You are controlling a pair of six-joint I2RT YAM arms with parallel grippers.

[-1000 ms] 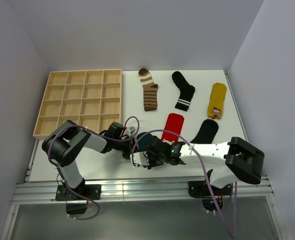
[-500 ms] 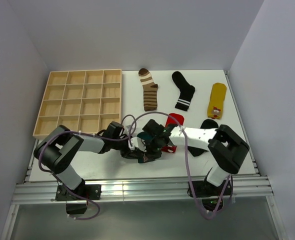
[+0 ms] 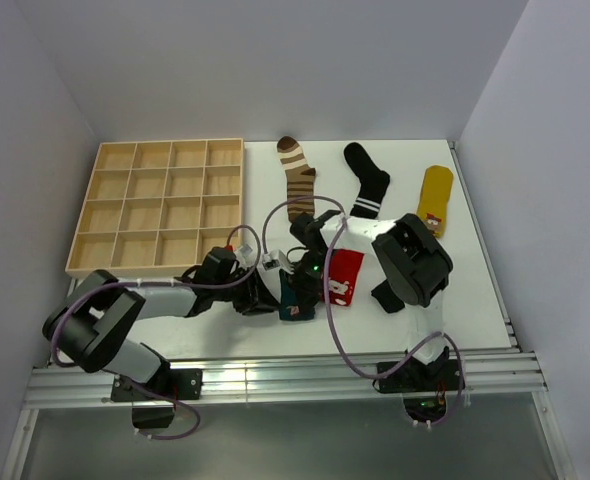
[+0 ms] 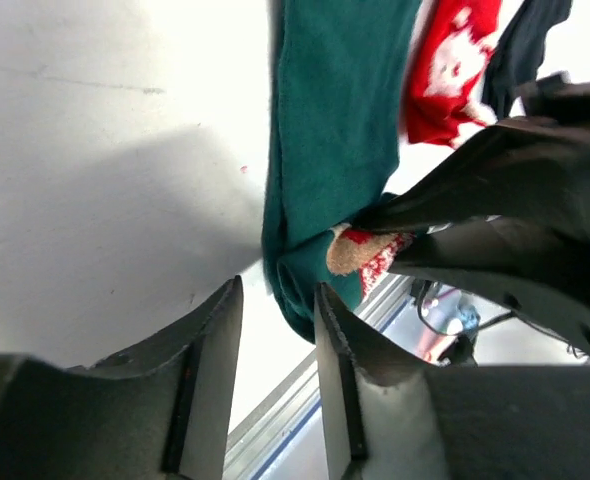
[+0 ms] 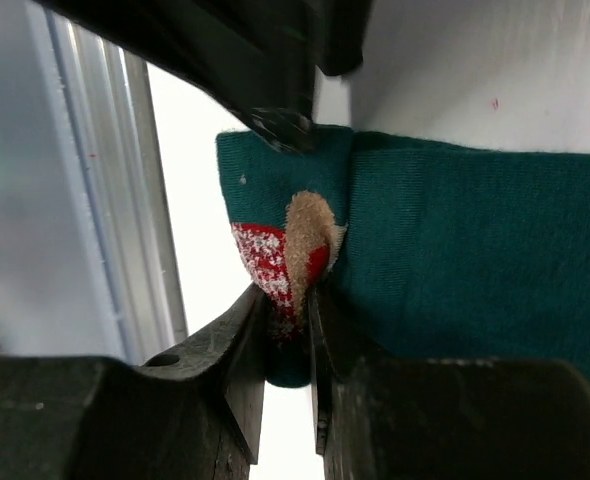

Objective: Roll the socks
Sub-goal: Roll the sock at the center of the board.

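The rolling of the teal sock [image 4: 340,120] is judged to be the step in hand, and only just begun. Its near end is seen folded over on itself, with a brown and red patch turned up at the fold. That fold is pinched between the fingers of the right hand [image 5: 287,300], which are pressed together on the fabric. The left hand [image 4: 278,300] is held at the same end with its fingers spread and a clear gap between them. Nothing is gripped by it, and the folded end lies just ahead of its tips. The rest of the sock is laid flat on the worktop [image 3: 465,300], near the front edge and just beside the red sock [image 3: 346,272].

For the next move, the fold would probably need to be pinned by the right hand while the turned end is taken by the left and carried further along the sock. With a slack grip, the fold could spring open.

The other socks are seen unrolled. The striped sock [image 3: 297,185], the banded sock [image 3: 367,182] and the yellow sock [image 3: 434,198] lie flat at the back. The black sock [image 4: 523,40] is largely hidden under the right arm.

The tray [image 3: 125,215] stands at the left, and no sock is seen in any of its compartments.
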